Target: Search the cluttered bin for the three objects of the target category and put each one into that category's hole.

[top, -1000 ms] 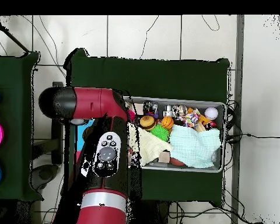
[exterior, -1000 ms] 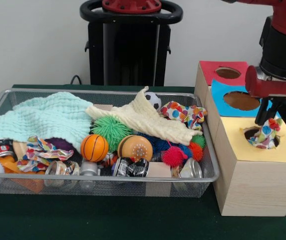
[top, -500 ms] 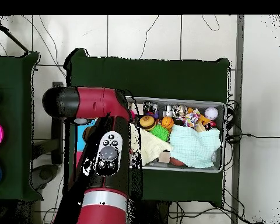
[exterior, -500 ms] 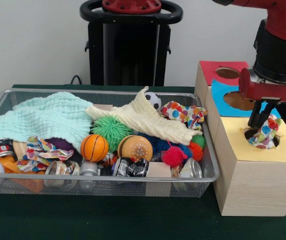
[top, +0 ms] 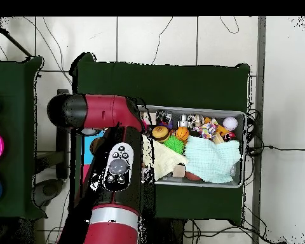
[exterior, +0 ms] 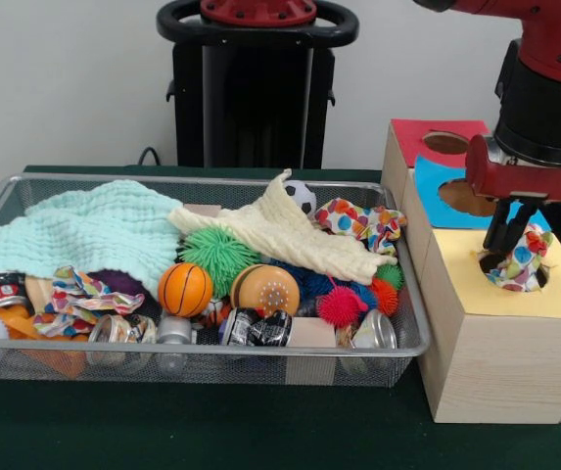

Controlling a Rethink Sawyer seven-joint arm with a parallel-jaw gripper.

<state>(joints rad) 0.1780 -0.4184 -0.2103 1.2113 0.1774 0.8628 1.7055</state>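
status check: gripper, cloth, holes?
Gripper over the yellow hole, shut. Polka-dot cloth bunched in that hole, part sticking out. Second polka-dot cloth in the bin. First cloth partly blocking the yellow hole.

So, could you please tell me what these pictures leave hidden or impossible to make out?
- Gripper, front view: the colourful cloth in the yellow hole covers its tip.
- Sorting box, overhead view: hidden under the arm.
- Bin bottom, both views: buried beneath the mint cloth, cream cloth and balls.
- Can labels, front view: too small to read.
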